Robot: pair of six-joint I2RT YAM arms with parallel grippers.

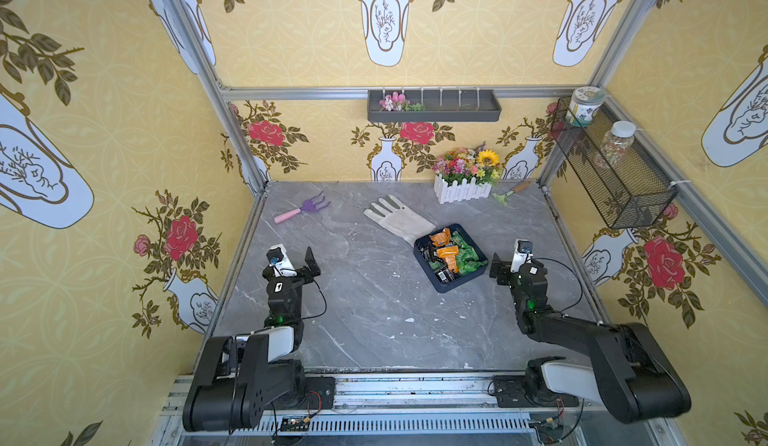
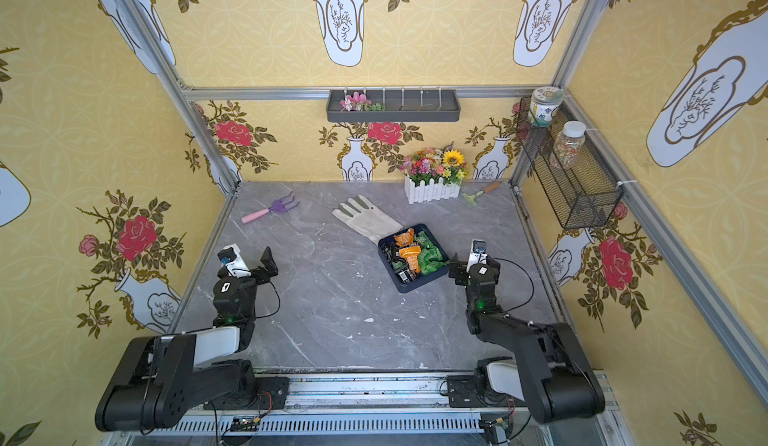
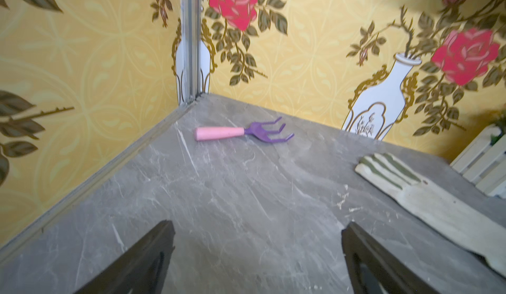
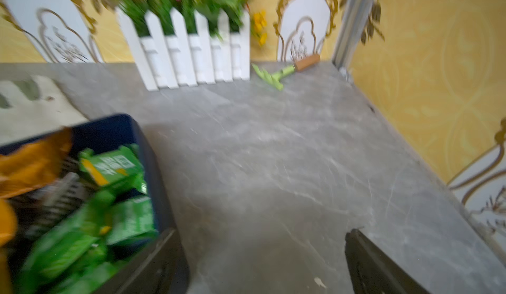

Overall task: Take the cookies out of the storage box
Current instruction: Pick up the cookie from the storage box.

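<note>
Nearest, a metal rail (image 1: 415,394) is seen along the front edge of the grey marbled table (image 1: 374,319). The box (image 1: 467,280), dark blue, smooth, low-walled and round-cornered, is set cornerwise just beside the right gripper (image 4: 261,235), toward the table's middle from its fingers. The cookies (image 1: 453,257), crinkly foil packets in green, orange and black, are heaped inside with no shared long axis. The left gripper (image 3: 258,227) is placed well apart from the box. Both sets of fingers are spread wide and empty, so the right is judged better placed for the reach.
</note>
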